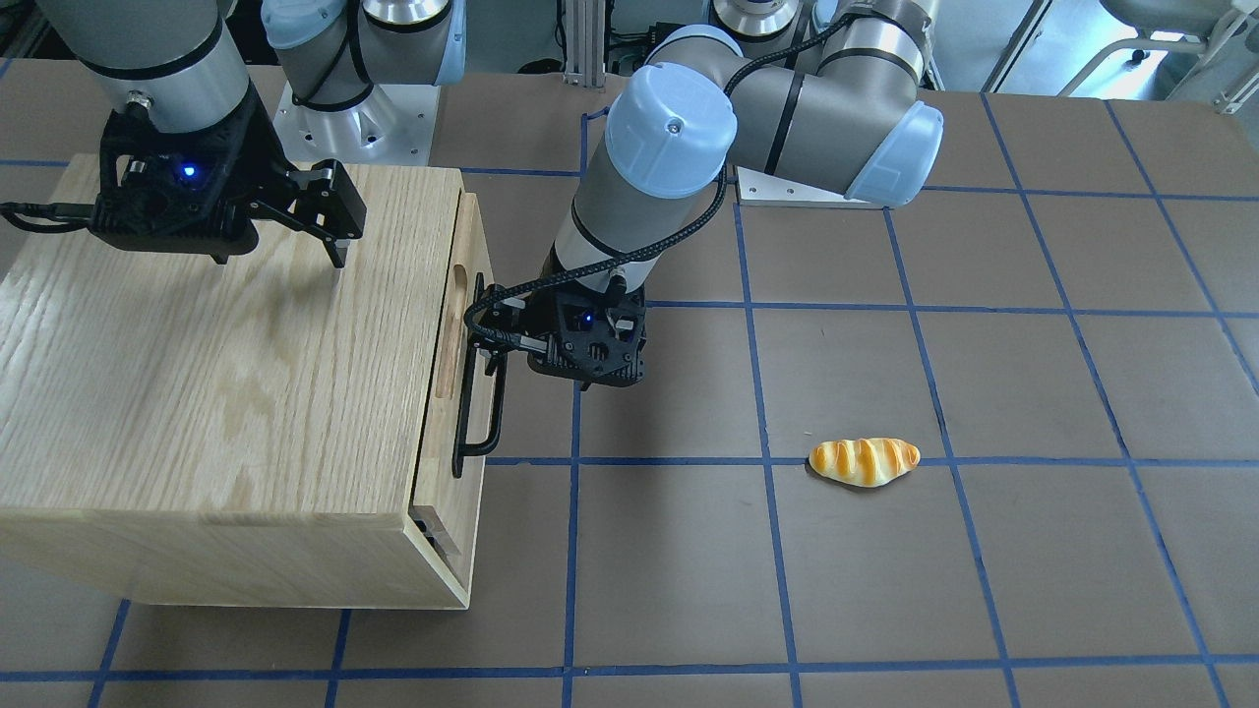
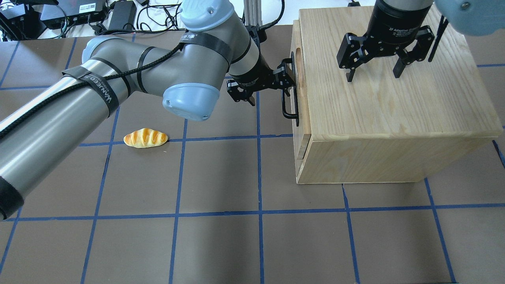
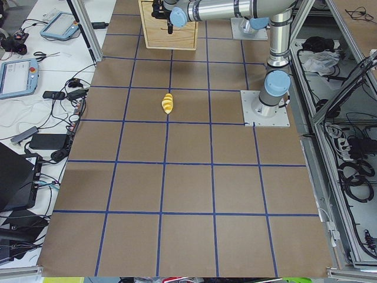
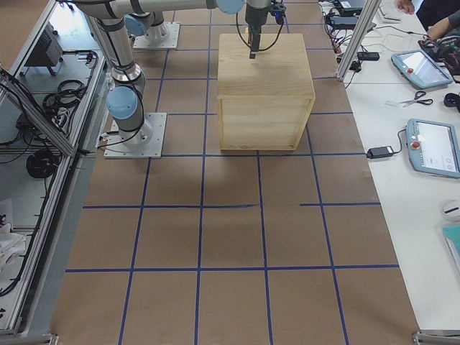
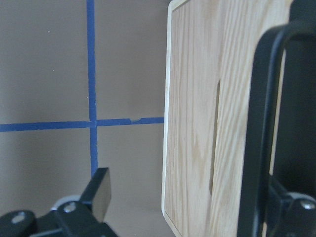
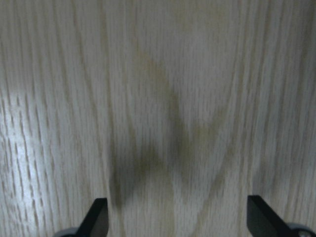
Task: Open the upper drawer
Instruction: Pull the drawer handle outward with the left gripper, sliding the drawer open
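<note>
The upper drawer [image 1: 470,258] is at the top of the oak cabinet [image 1: 226,374]. Its front panel has a slot cutout and a long black bar handle [image 1: 482,413], and it stands a little out from the cabinet body. My left gripper [image 1: 492,344] is open at the handle [image 2: 290,112]. In the left wrist view one finger [image 5: 98,190] is out over the table, and the other sits behind the bar [image 5: 259,138], between it and the panel. My right gripper [image 2: 373,77] is open and empty, pointing down just over the cabinet top [image 6: 173,98].
A toy bread roll [image 1: 864,460] lies on the brown mat, apart from the cabinet; it also shows in the overhead view [image 2: 145,138]. The mat carries a blue tape grid. Both arm bases stand at the table's robot side.
</note>
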